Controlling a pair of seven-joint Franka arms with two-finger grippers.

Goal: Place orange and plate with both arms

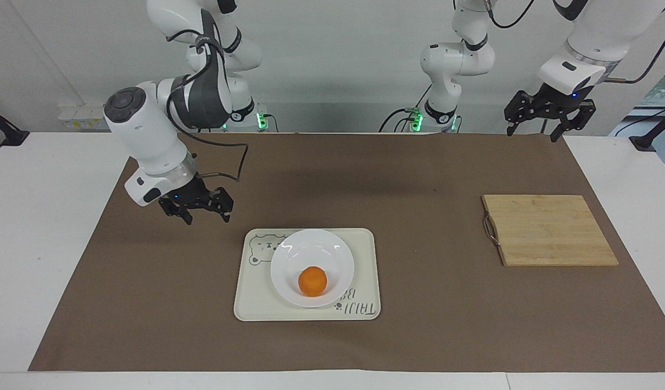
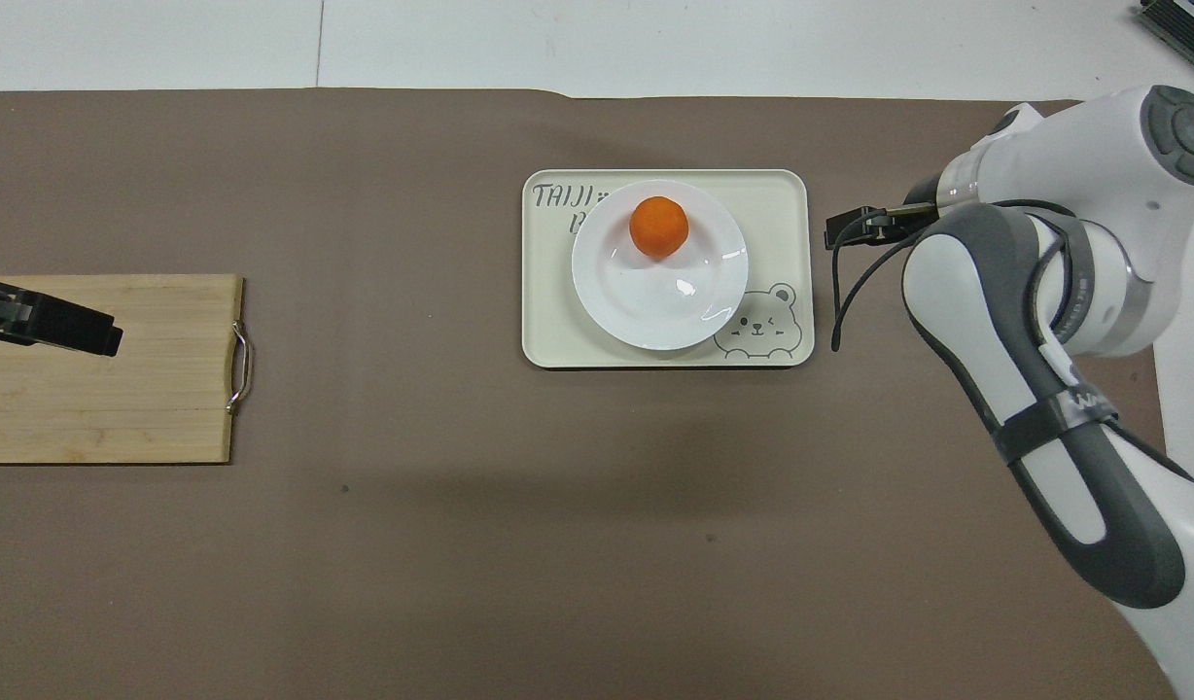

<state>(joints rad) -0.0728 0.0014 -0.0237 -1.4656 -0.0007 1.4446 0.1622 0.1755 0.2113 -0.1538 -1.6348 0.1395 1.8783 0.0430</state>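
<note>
The orange lies in the white plate, which sits on the cream bear tray. In the overhead view the orange is on the part of the plate farther from the robots. My right gripper is open and empty, raised over the brown mat beside the tray toward the right arm's end; it also shows in the overhead view. My left gripper is open and empty, held high at the left arm's end, where that arm waits; the overhead view shows it over the wooden board.
A wooden cutting board with a metal handle lies on the brown mat toward the left arm's end, also in the overhead view. The tray has a bear drawing at one corner.
</note>
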